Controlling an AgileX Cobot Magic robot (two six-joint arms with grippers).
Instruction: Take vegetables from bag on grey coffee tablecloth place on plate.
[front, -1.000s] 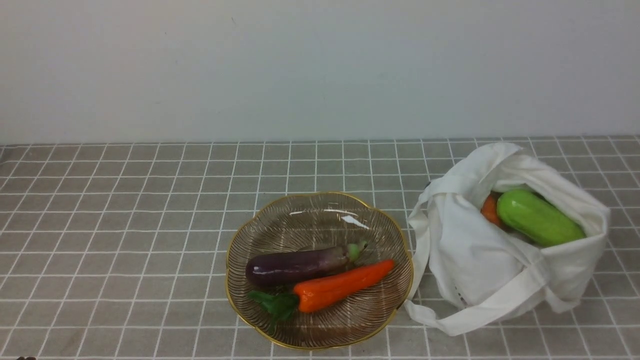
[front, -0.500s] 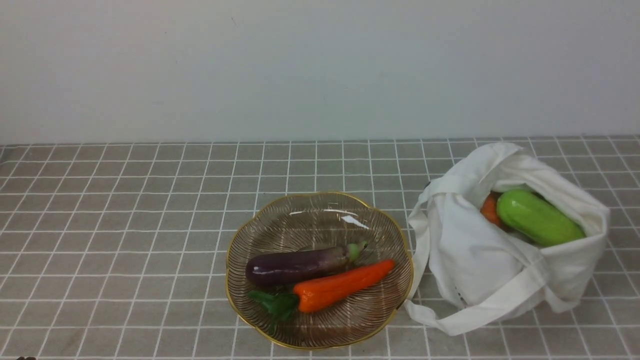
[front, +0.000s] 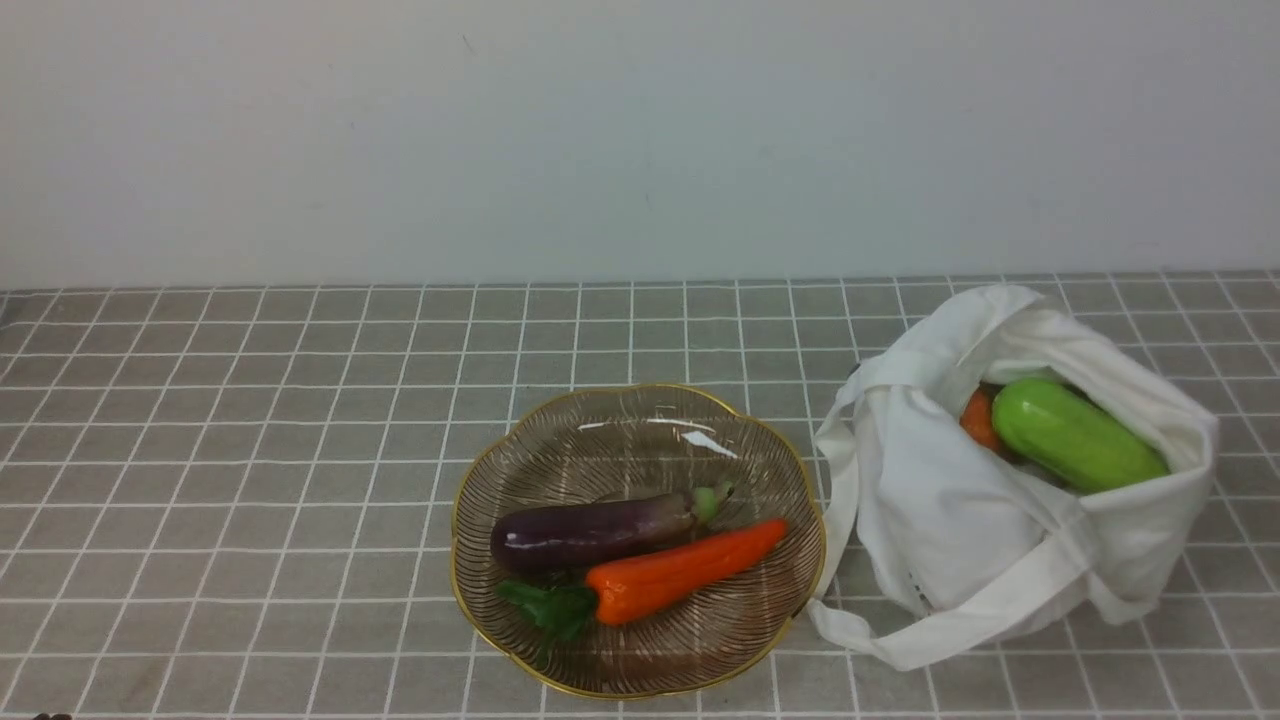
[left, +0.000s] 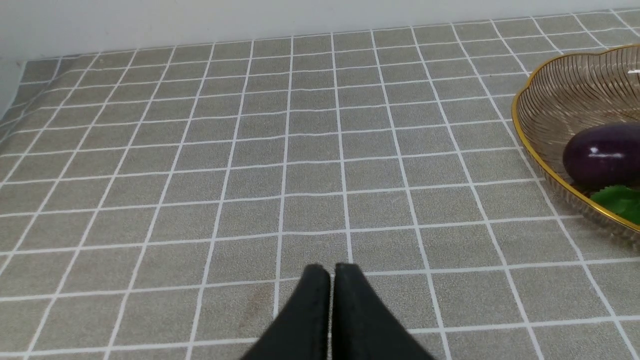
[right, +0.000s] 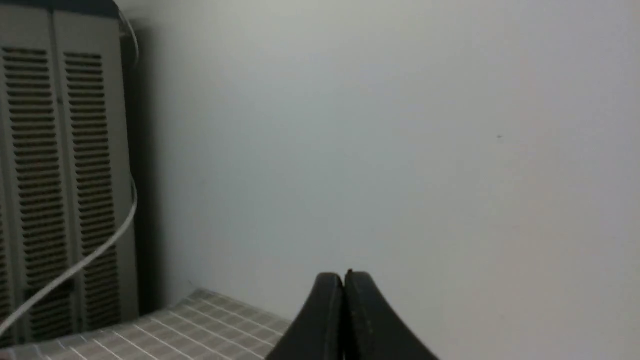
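The brownish glass plate (front: 620, 420) with a gold rim sits mid-table on the grey grid tablecloth (front: 250, 470). A purple eggplant (front: 590, 533) and an orange carrot (front: 680, 575) lie in it. The white cloth bag (front: 950, 520) stands right of the plate, with a green cucumber (front: 1078, 435) and a second orange vegetable (front: 980, 420) in its mouth. Neither gripper shows in the front view. My left gripper (left: 332, 267) is shut and empty, low over the cloth left of the plate (left: 540, 150); the eggplant (left: 602, 155) shows there. My right gripper (right: 344, 275) is shut and empty, facing the wall.
A pale wall (front: 640, 140) runs behind the table. In the right wrist view a grey louvred cabinet (right: 55, 175) with a white cable (right: 85, 260) stands beside the table's corner (right: 200, 325). The bag's strap (front: 940, 640) trails on the cloth toward the front.
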